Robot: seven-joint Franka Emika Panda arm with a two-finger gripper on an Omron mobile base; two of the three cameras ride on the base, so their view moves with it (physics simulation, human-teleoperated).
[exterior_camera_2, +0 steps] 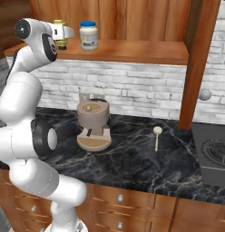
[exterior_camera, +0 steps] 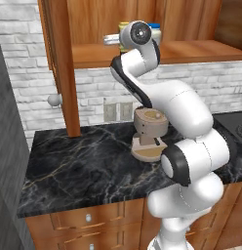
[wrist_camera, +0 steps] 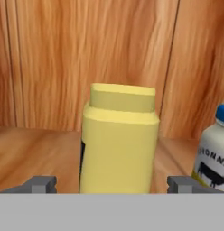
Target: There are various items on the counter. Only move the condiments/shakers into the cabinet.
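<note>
- Yellow squeeze bottle (wrist_camera: 119, 140) stands upright between the spread fingertips (wrist_camera: 40, 184) of the pincer (wrist_camera: 111, 185), with a gap on each side, nothing pinched.
- It rests on the plank shelf (exterior_camera_2: 132, 50) of the cabinet (exterior_camera: 93, 19), long axis vertical, cap up, the wooden back wall just behind.
- White jar (exterior_camera_2: 88, 36) with blue lid stands upright just beside it on the shelf, apart from it.
- Open shelf room stretches beyond the jar toward the tall door (exterior_camera_2: 198, 63).
- Below, on the counter (exterior_camera_2: 141, 158), sit the coffee machine (exterior_camera_2: 93, 124) and wooden spoon (exterior_camera_2: 156, 137), well apart.
</note>
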